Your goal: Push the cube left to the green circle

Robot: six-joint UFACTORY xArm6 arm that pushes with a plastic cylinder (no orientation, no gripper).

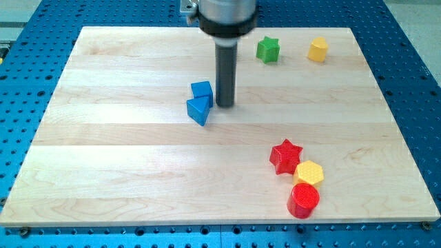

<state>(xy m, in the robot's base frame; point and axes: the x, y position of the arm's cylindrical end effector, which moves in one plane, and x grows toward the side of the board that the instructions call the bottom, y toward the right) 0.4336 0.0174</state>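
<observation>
A blue cube (201,89) sits a little left of the board's middle, touching a blue triangular block (198,110) just below it. My tip (225,105) stands on the board right beside the cube's right side, very close to both blue blocks. No green circle shows in the view; the only green block is a green star (268,49) near the view's top.
A yellow block (318,49) lies right of the green star. A red star (286,156), a yellow hexagon (309,173) and a red cylinder (304,200) cluster at the lower right. The wooden board (103,172) lies on a blue perforated table.
</observation>
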